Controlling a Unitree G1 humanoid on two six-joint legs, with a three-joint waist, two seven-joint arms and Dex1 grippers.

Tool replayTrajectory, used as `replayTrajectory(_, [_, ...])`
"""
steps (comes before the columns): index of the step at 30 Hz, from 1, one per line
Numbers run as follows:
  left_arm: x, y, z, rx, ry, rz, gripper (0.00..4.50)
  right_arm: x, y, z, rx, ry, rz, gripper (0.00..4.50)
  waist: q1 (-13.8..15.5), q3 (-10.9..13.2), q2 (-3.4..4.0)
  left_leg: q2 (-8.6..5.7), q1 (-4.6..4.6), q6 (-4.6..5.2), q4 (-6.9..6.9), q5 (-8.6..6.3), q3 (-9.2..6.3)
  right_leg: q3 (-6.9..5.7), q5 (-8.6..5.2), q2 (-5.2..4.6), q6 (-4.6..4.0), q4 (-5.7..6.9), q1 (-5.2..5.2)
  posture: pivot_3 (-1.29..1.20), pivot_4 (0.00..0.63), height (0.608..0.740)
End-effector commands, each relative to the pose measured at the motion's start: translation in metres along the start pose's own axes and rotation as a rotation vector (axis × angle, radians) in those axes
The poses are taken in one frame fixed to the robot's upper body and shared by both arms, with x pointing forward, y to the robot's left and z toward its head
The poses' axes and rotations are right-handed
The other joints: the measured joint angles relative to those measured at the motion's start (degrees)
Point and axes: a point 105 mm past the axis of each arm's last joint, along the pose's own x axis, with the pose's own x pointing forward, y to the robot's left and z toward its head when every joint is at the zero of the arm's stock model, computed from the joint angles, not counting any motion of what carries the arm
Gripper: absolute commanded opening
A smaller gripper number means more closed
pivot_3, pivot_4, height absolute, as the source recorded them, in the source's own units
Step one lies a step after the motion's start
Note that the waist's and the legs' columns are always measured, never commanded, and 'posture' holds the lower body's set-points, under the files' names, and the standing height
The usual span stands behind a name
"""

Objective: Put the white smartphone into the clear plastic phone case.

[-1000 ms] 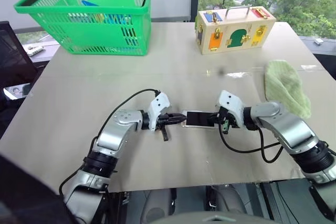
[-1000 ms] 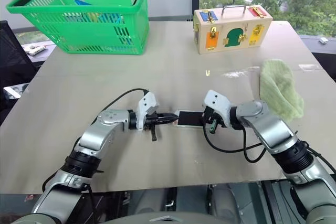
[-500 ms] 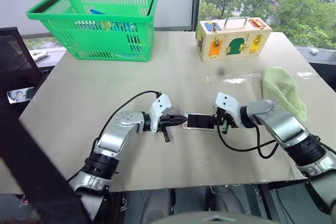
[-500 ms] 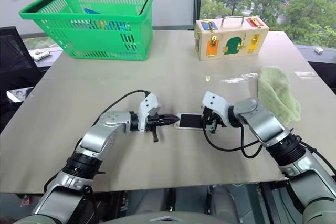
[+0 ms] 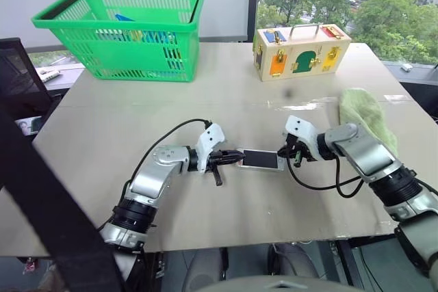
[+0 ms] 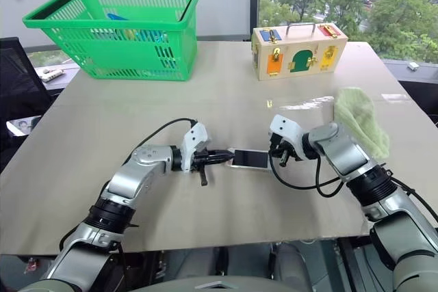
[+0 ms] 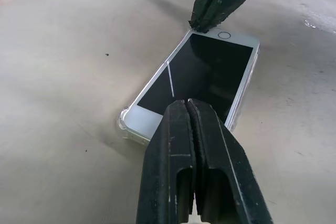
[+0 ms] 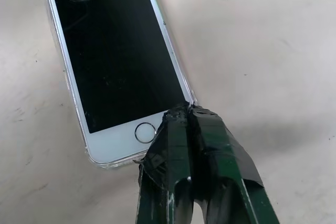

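The white smartphone (image 7: 205, 74) lies face up on the table between my two grippers, home button toward the right arm. The clear plastic phone case (image 7: 124, 123) surrounds it; its glinting rim and rounded corners show along the phone's edges (image 8: 105, 162). My left gripper (image 5: 236, 157) is shut, its tips over the phone's top end (image 7: 187, 103). My right gripper (image 5: 282, 157) is also shut, with its tips pressed at the corner beside the home button (image 8: 187, 109). Neither gripper is closed around anything.
A green basket (image 5: 123, 29) stands at the back left, and a wooden lock box (image 5: 301, 49) at the back right. A green cloth (image 5: 369, 117) lies behind my right arm. The table's front edge (image 5: 260, 234) runs close below both arms.
The head camera has shifted. My right gripper has moved slightly outward and down to the phone's home-button corner. The left gripper and the phone have stayed put.
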Motion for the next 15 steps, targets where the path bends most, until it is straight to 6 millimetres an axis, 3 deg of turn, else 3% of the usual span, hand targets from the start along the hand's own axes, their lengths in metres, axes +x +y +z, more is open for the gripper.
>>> replayTrajectory(1, [0.0,-0.001,0.006,0.033,-0.019,-0.005,0.05,0.021,0.021,-0.064,0.203,0.15,0.058,0.0,0.0,0.0,0.01,0.02,-0.02,0.0,-0.01,0.0,0.0,-0.05,0.0,-0.03,0.0,-0.05,-0.01,0.0,0.15,0.74])
replayTrajectory(6, [-0.001,-0.002,0.007,0.035,-0.016,-0.009,0.05,0.004,0.031,-0.025,0.147,-0.069,0.08,0.0,0.0,0.7,0.65,0.04,-0.21,0.0,-0.12,0.0,0.0,-0.22,0.01,-0.09,0.01,-0.43,-0.04,0.0,0.15,0.74])
replayTrajectory(11, [0.0,-0.004,0.01,0.037,-0.015,-0.017,0.05,-0.003,0.055,-0.025,0.081,-0.055,0.156,0.0,0.0,1.1,0.84,-0.07,-0.25,-0.18,-0.59,-0.11,0.07,-0.47,0.01,0.11,0.02,-0.58,-0.2,0.0,0.15,0.74])
replayTrajectory(15, [0.001,-0.004,0.012,0.038,-0.014,-0.022,0.05,0.001,0.057,-0.028,0.03,-0.003,0.145,0.0,0.0,1.2,0.74,-0.12,-0.25,-0.19,-0.68,-0.29,0.01,-0.54,-0.32,0.37,0.07,-0.57,-0.24,0.0,0.15,0.74])
